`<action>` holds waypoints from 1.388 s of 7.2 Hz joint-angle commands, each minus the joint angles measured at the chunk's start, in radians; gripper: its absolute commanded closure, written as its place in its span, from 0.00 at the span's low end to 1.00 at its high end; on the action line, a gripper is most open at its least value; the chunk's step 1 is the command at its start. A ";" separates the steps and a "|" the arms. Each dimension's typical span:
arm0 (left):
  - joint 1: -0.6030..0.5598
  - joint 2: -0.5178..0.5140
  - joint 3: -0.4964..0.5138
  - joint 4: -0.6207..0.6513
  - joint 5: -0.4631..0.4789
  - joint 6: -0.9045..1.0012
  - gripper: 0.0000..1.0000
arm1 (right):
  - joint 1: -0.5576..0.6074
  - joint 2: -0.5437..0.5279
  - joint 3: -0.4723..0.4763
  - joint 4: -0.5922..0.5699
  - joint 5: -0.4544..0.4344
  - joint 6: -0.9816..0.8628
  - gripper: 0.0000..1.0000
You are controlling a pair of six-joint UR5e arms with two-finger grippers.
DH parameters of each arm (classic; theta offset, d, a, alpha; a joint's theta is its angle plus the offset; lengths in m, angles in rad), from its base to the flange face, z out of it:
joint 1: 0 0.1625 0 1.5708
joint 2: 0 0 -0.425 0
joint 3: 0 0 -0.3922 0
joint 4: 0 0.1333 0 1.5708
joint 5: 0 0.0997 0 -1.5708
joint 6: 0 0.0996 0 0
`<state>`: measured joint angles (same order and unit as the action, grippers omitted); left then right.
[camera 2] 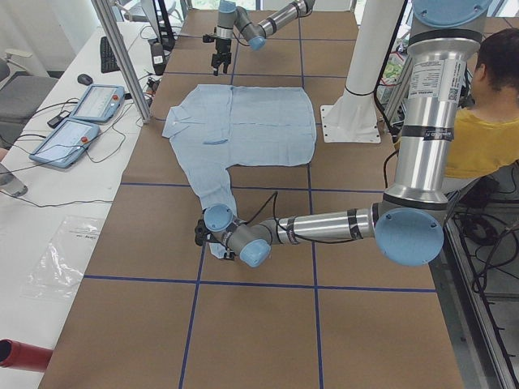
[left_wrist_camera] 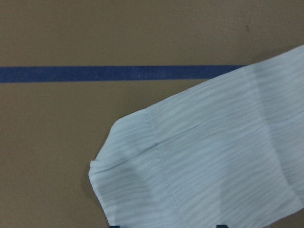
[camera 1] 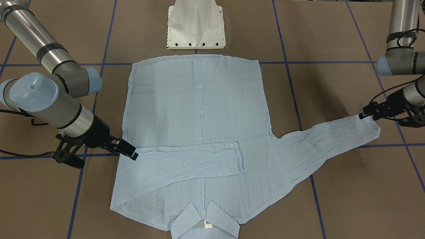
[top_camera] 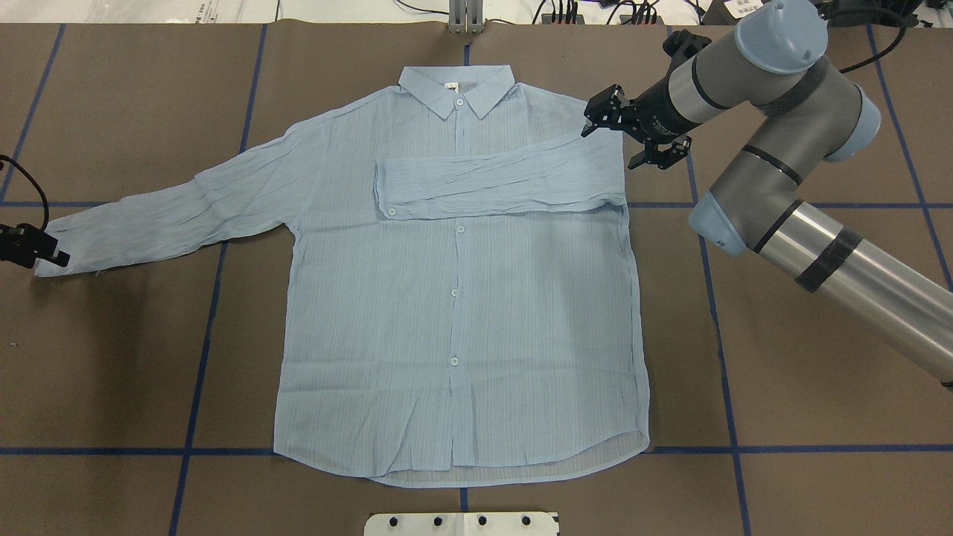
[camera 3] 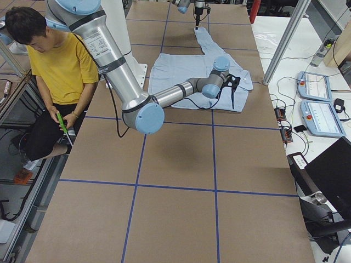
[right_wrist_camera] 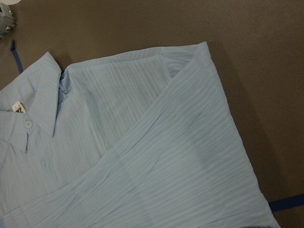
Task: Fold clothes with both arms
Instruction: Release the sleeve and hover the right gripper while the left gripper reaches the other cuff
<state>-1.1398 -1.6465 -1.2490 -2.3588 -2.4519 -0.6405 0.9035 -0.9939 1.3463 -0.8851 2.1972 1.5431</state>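
The light blue striped shirt (top_camera: pixel 454 298) lies flat and buttoned, its collar (top_camera: pixel 456 88) at the far side of the table. One sleeve (top_camera: pixel 506 182) is folded across the chest. My right gripper (top_camera: pixel 590 119) hovers open above that shoulder, holding nothing; the right wrist view shows the shoulder fold (right_wrist_camera: pixel 190 118) and the collar. The other sleeve (top_camera: pixel 171 216) stretches out sideways. At its cuff (left_wrist_camera: pixel 190 161) is my left gripper (top_camera: pixel 41 253), also seen as left gripper (camera 1: pixel 363 115). Its tips show apart at the bottom of the left wrist view, so it looks open, with the cuff lying flat between them.
The white pedestal base (camera 1: pixel 196 30) stands just behind the shirt's hem. Blue tape lines (top_camera: pixel 201 357) grid the brown table. A person in yellow (camera 3: pixel 60 66) sits beside the robot. Control pendants (camera 3: pixel 315 90) and cables lie on the side bench.
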 commanded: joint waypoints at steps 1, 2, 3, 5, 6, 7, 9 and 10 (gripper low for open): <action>0.000 0.005 0.006 0.001 0.001 -0.007 0.30 | 0.000 0.000 0.001 0.002 0.001 0.000 0.01; 0.000 0.017 0.003 0.001 0.001 -0.007 0.30 | 0.000 0.000 0.002 0.002 0.001 0.000 0.01; 0.000 0.022 0.002 0.001 0.001 -0.007 0.33 | 0.000 0.000 0.002 0.002 0.001 0.000 0.01; 0.000 0.020 -0.001 0.001 0.001 -0.027 0.80 | 0.005 -0.009 0.004 0.023 0.003 0.002 0.01; 0.000 0.019 -0.003 0.001 -0.001 -0.027 1.00 | 0.008 -0.024 0.004 0.029 0.004 0.000 0.01; 0.000 0.020 -0.035 0.001 0.001 -0.034 1.00 | 0.011 -0.028 0.005 0.029 0.004 -0.003 0.01; 0.000 0.017 -0.155 0.006 0.004 -0.120 1.00 | 0.012 -0.028 0.005 0.029 0.004 -0.001 0.01; 0.002 -0.018 -0.226 0.010 0.005 -0.230 1.00 | 0.023 -0.031 0.005 0.028 0.007 -0.003 0.01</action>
<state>-1.1393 -1.6374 -1.3918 -2.3531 -2.4488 -0.7676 0.9183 -1.0221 1.3514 -0.8565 2.2021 1.5412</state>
